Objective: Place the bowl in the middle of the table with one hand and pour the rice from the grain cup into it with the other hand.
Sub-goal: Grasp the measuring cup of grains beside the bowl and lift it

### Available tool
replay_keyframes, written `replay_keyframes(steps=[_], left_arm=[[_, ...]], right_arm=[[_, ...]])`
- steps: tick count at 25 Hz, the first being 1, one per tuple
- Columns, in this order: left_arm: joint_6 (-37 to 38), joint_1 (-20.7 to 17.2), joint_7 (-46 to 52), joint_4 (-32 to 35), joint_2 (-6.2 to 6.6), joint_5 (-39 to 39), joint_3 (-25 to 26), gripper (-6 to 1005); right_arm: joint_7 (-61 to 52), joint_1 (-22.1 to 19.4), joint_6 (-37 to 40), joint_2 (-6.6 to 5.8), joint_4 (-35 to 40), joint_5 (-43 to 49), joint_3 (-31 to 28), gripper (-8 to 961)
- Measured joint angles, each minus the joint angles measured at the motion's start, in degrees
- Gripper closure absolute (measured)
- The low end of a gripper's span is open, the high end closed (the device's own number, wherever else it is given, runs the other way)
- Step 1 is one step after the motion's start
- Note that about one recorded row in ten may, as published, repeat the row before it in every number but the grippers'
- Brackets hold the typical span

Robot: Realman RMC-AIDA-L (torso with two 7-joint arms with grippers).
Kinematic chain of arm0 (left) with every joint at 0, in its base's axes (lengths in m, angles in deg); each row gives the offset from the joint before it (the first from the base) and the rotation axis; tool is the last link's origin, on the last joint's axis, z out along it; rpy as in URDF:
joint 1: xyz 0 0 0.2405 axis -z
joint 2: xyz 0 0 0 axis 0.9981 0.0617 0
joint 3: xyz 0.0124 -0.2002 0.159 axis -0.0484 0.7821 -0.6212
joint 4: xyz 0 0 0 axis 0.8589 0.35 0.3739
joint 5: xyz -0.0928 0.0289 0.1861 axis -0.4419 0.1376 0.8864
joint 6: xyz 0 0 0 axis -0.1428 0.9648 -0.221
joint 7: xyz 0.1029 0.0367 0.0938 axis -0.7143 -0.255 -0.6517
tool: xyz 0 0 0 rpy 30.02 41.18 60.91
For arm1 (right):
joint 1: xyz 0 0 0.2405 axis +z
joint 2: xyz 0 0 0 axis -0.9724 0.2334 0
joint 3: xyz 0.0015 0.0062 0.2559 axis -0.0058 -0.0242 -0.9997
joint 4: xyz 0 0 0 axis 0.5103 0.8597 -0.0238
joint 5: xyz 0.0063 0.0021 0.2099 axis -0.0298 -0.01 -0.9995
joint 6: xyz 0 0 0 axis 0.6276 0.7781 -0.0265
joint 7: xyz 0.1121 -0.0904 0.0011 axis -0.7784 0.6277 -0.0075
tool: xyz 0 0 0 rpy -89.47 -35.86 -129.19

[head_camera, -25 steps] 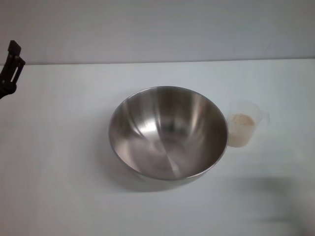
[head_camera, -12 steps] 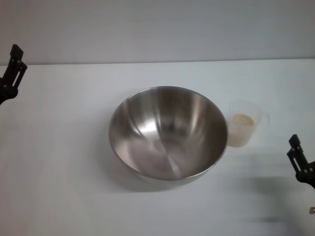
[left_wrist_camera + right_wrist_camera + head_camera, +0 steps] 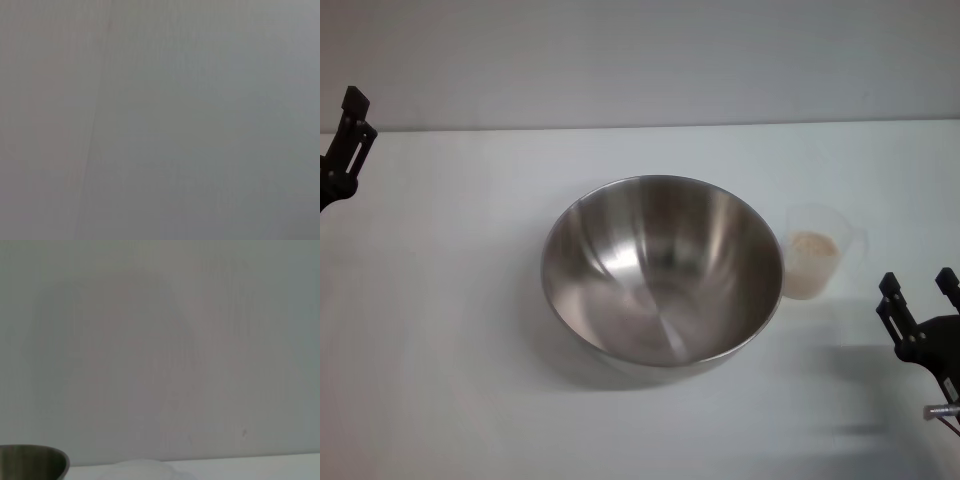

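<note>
The steel bowl (image 3: 620, 250) rests upright in the middle of the white table (image 3: 450, 330), with nothing inside it. Just to its right stands the clear grain cup (image 3: 817, 268), upright, with pale rice (image 3: 813, 245) in it. My right gripper (image 3: 918, 279) is open at the lower right, near the cup's right side and apart from it. At the far left edge my left gripper (image 3: 350, 135) hangs well away from the bowl. The right wrist view catches the bowl's rim (image 3: 32, 460) at its edge.
A plain grey wall (image 3: 640, 60) rises behind the table's far edge. The left wrist view is filled by a blank grey surface.
My right gripper has come into view from the lower right edge and moved down and left toward the cup. The left gripper has barely shifted. Bowl and cup have not moved.
</note>
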Motion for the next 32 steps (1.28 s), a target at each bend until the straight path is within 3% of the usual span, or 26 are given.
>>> replay_keyframes(steps=[32], left_arm=[[1.5, 0.4, 0.0, -0.6, -0.09, 0.6, -0.1, 186]], right_arm=[[0.0, 4.1, -6.1, -0.13, 1.7, -0.1, -2.9, 284]])
